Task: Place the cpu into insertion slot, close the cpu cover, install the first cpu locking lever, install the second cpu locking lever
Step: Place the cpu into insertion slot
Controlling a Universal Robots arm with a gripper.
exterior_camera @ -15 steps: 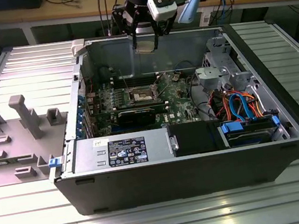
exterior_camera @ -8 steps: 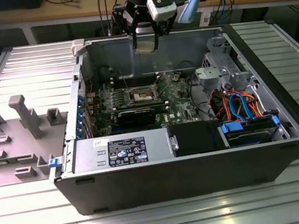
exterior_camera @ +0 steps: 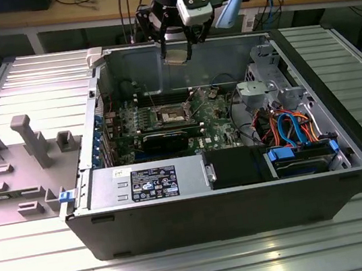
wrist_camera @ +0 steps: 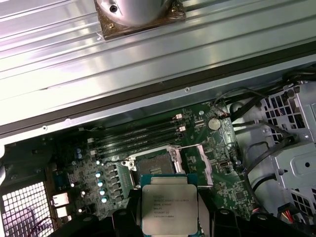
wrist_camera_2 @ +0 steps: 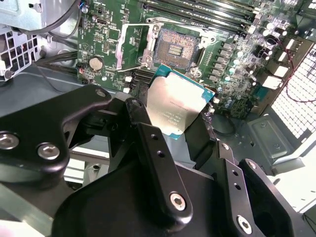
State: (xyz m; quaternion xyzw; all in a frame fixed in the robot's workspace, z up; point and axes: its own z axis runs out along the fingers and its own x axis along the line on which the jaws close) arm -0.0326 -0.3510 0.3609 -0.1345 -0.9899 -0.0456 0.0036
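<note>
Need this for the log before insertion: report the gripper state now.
Gripper: shut on the cpu, holding it above the open insertion slot.

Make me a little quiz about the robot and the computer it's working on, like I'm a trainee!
1. True or false: the pincer is gripping the cpu in the air over the open computer case.
2. Pick one. The socket is: A) empty, B) already filled with a chip, C) hidden under a fan.
3. Fill in the blank: in the exterior view, the orange and blue cables sit toward the view's ____ side.

Key: 1 true; 2 A; 3 right.
</note>
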